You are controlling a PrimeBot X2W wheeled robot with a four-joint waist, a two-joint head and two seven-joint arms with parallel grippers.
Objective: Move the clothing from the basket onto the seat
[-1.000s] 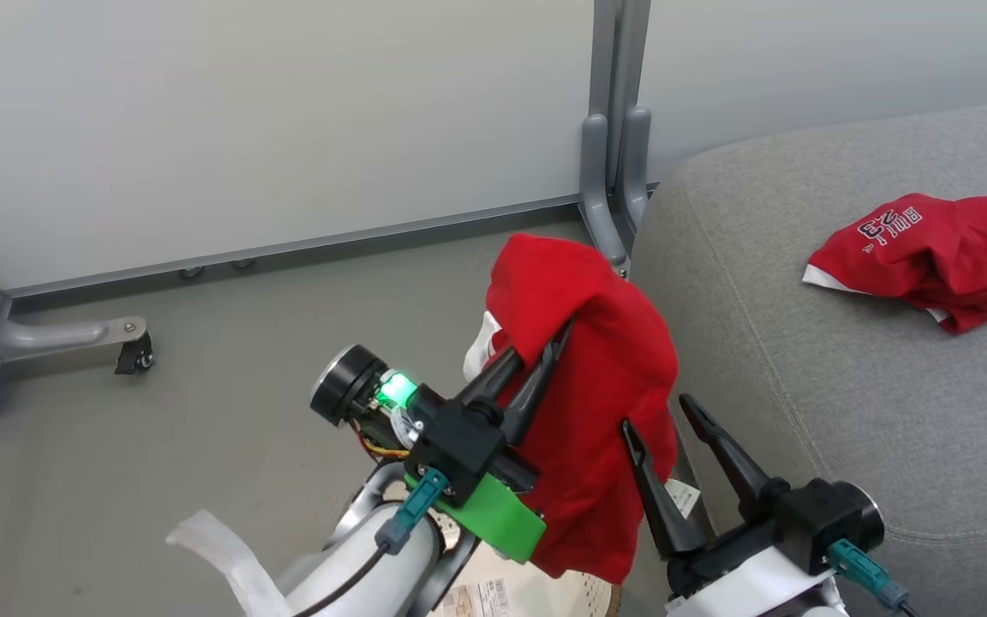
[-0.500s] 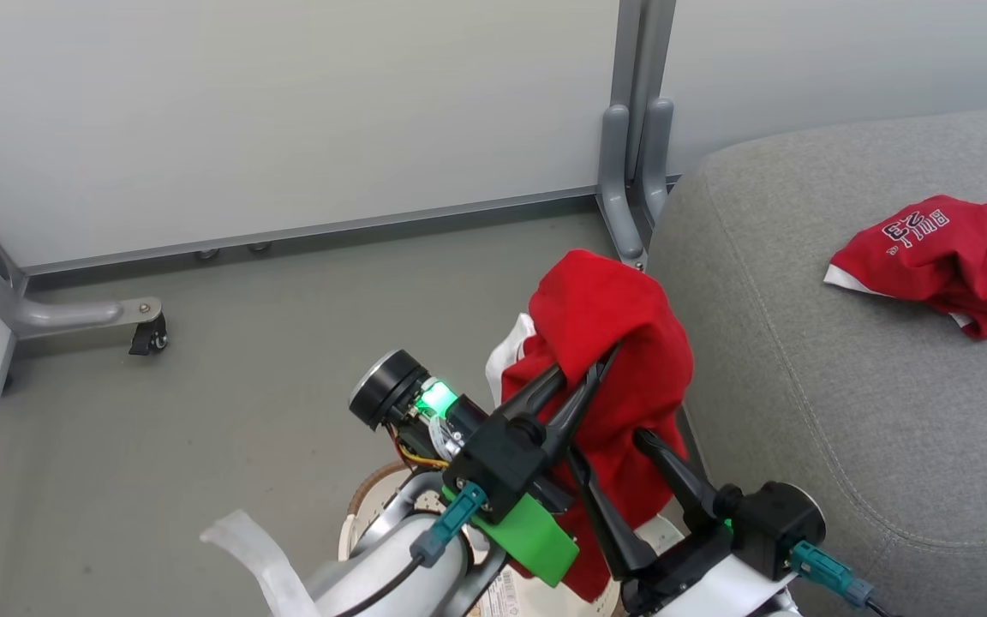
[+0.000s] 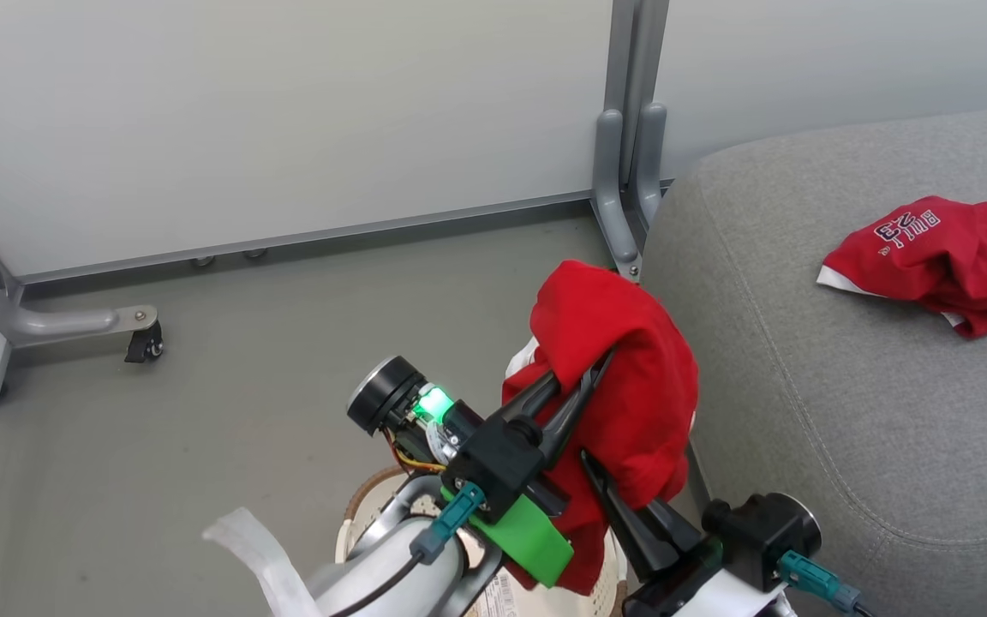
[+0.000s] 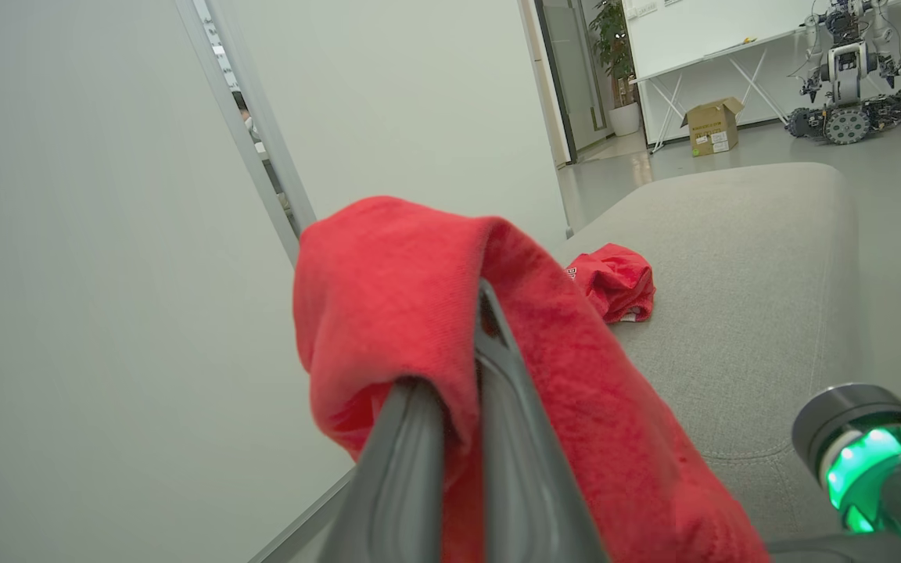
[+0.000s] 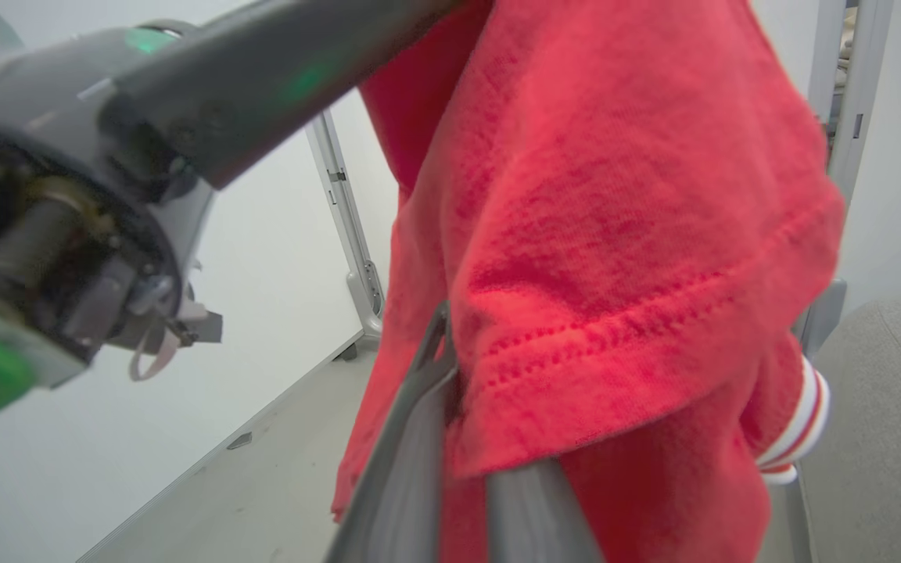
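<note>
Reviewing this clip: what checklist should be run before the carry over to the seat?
1. Grip of left pincer on held garment: ok, shut.
2. Hold of right pincer on its lower hem: ok.
3. Hanging edge clear of basket rim: cannot tell.
4. Bare seat area beside printed garment: ok.
5. Basket emptied: cannot tell, arms hide it.

A second ago the right tool (image 3: 612,484) sat at the lower right of the frame, fingers spread wide beside the hanging red garment (image 3: 631,377). It has since swung left beneath the cloth and closed. Its fingers now pinch the lower hem, which bunches up instead of draping straight down.
</note>
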